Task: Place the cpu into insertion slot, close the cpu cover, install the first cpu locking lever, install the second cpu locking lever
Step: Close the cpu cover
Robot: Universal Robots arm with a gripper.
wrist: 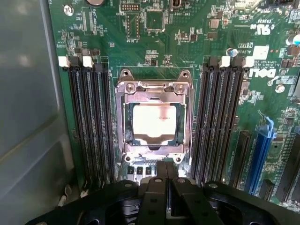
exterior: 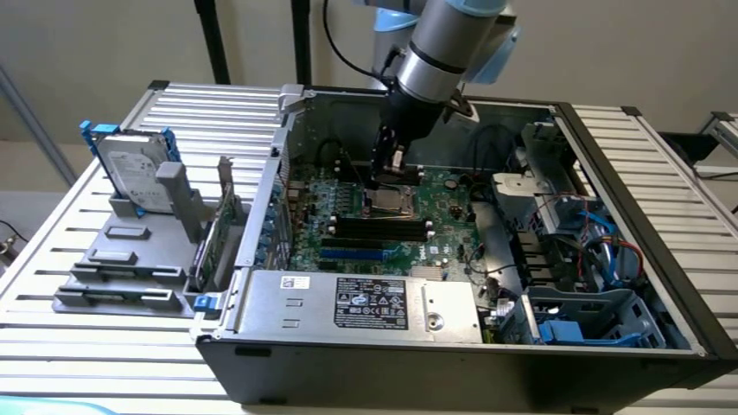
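Observation:
The cpu lies flat in the insertion slot, its silvery-beige top facing up. The cpu cover, a silver frame plate, lies down around it, and the chip shows through its window. My gripper is shut, with its black fingertips together at the edge of the cover frame, touching or just above its middle tab. In the exterior view the gripper points down inside the open computer case, directly over the socket on the green board.
Long black memory slots, empty, lie close on both sides of the socket. A blue card slot and the grey case wall lie further out. The power supply, drive cage and a hard drive sit outside the socket area.

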